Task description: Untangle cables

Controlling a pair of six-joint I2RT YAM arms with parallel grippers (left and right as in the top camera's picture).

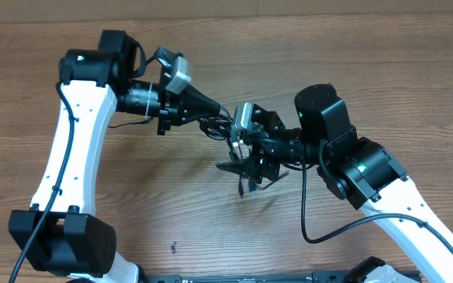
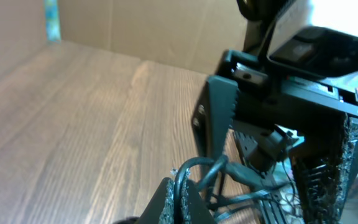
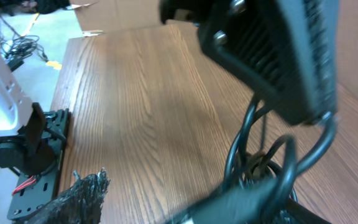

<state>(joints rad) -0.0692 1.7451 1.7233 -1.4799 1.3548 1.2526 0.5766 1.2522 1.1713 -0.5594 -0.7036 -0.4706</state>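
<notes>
Firmly, left gripper [image 2: 180, 194] pinches cables [image 2: 199, 167]; right gripper [image 2: 288, 149] spread wide.

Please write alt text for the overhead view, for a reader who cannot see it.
The left gripper and the right gripper meet at a small tangle of thin black cables in the middle of a wooden table.

- Left arm [image 1: 68, 153]: white links, black joint housings, a thick black wire running along its side.
- Right arm [image 1: 419, 232]: same colours (its black wire loops free beside it).
- Indicator lights [image 1: 79, 57]: small, green, one on the left arm, two on the right.
- Wrist cameras [image 1: 178, 72]: grey blocks.
- Right gripper [image 2: 289, 155]: black, jaws faced with ribbed pads [image 2: 221, 115].
</notes>
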